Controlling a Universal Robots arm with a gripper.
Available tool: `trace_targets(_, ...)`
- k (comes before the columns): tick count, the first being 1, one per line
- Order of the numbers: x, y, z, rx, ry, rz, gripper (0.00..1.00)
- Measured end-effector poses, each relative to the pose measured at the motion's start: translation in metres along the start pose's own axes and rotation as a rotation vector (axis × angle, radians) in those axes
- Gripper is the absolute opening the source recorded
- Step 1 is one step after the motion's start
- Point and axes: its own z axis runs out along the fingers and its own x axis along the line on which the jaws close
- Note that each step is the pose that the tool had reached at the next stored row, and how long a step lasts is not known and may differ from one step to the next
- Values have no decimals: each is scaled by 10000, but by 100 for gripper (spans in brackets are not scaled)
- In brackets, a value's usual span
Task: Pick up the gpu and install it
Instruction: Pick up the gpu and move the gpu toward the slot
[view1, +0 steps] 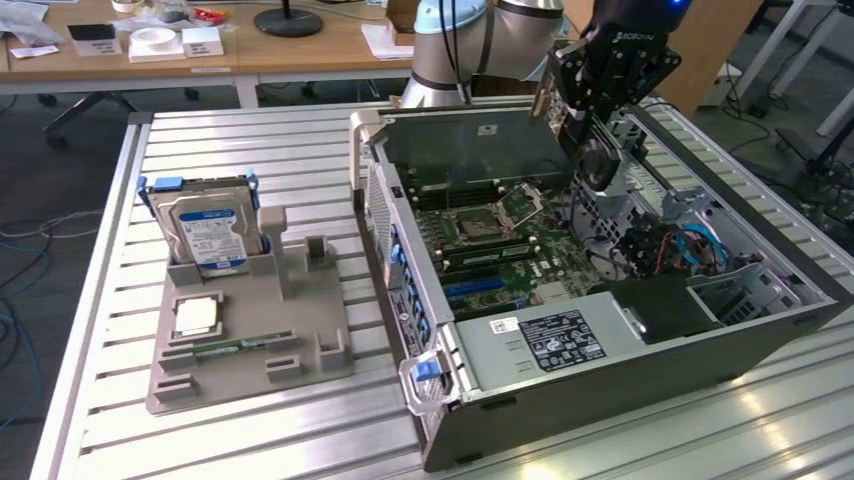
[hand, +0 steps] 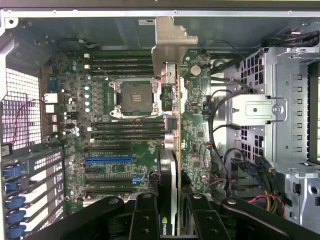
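the gpu, silver bracket foremost, hangs edge-on over the motherboard.

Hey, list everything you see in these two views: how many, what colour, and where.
gpu: one, green and black with silver bracket, held above the open case
case: one, grey, open, on the table at the exterior view's right
motherboard: one, green, inside the case
hard drive: one, silver with blue label, upright in the holder
chip: one, silver, flat on the holder
RAM stick: one, green, lying in the holder
holder: one, grey, on the table at the exterior view's left
table: one, silver, slatted
arm: one, silver and pale blue, behind the case
gripper: one, black, shut on the gpu
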Motion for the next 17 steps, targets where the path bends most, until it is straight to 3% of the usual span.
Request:
trace_targets(7, -32, 1, 1, -1, 0, 0, 27)
trace_targets(17, -237, 9, 6, -2, 0, 0, 27)
